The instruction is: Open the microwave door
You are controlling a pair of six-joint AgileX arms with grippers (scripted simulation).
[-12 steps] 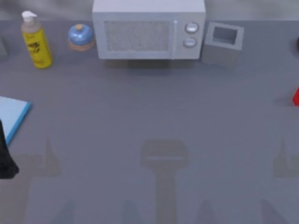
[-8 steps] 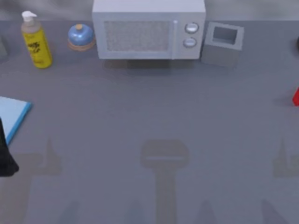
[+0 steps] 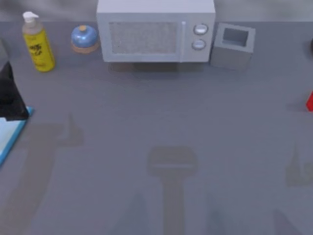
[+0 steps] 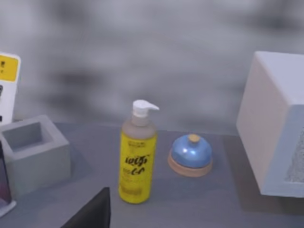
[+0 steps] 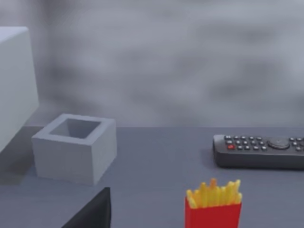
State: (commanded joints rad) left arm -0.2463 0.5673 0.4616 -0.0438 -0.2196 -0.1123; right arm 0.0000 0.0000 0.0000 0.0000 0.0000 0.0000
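Observation:
The pale grey-white microwave [image 3: 155, 10] stands at the back centre of the table, and a side of it shows in the left wrist view [image 4: 266, 123]. Its door [image 3: 143, 38], a white panel with a speckled mesh window, lies flat against the front, closed. Two round knobs [image 3: 199, 36] sit to the door's right. My left arm [image 3: 11, 95] is a black shape at the table's left edge, well left of and in front of the microwave. A dark part of my left gripper [image 4: 92, 213] shows in its wrist view. My right gripper [image 5: 92, 211] shows only in its wrist view.
A yellow pump bottle [image 3: 38, 44] and a blue bell [image 3: 84, 38] stand left of the microwave. A small grey open cube [image 3: 234, 45] stands to its right. A blue pad [image 3: 10, 134] lies at the left edge, with red fries [image 3: 309, 100] and a remote [image 5: 261, 151] at the right.
My left arm has moved along the left edge toward the back of the table, now over the blue pad's far corner. The microwave door has not moved.

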